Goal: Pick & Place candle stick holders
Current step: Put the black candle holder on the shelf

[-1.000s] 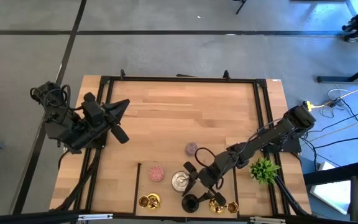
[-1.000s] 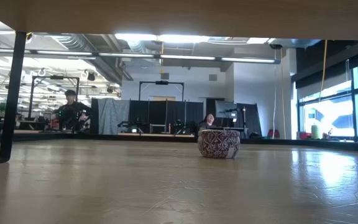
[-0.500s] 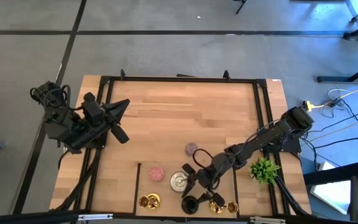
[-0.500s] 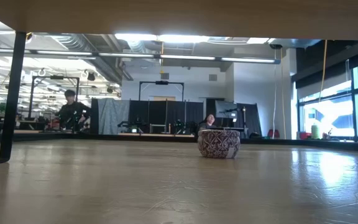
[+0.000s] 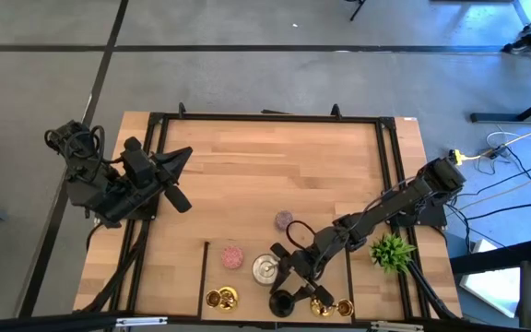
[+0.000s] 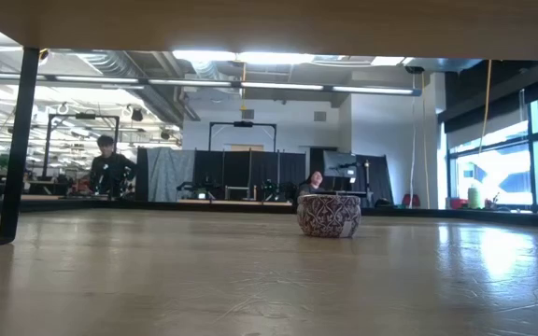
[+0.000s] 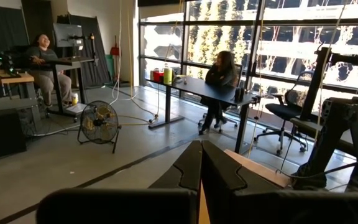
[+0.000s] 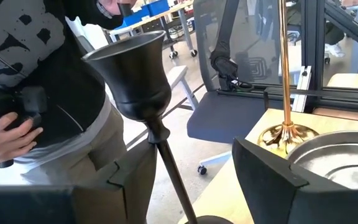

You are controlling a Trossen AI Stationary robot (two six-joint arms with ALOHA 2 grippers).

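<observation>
The wooden table (image 5: 275, 175) carries the candle stick holders along its near edge. The right gripper (image 5: 295, 277) is down among them — fingers parted, the black holder (image 8: 143, 106) upright between them, its stem not visibly clamped. The left gripper (image 5: 178, 177), shut, waits well apart.

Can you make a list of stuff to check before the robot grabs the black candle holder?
1. Right gripper at the black candle holder: ok, its stem stands between the open fingers in the right wrist view.
2. Fingers closed on the stem: not ok, gaps show on both sides.
3. Holder upright: ok, cup on top, stem only slightly leaning in the picture.
4. Neighbours: not ok, the silver round holder and a gold holder stand close by.
5. Left gripper out of the way: ok, shut, waiting at the table's left edge.
6. Person beyond the table edge: cannot tell how near.
</observation>
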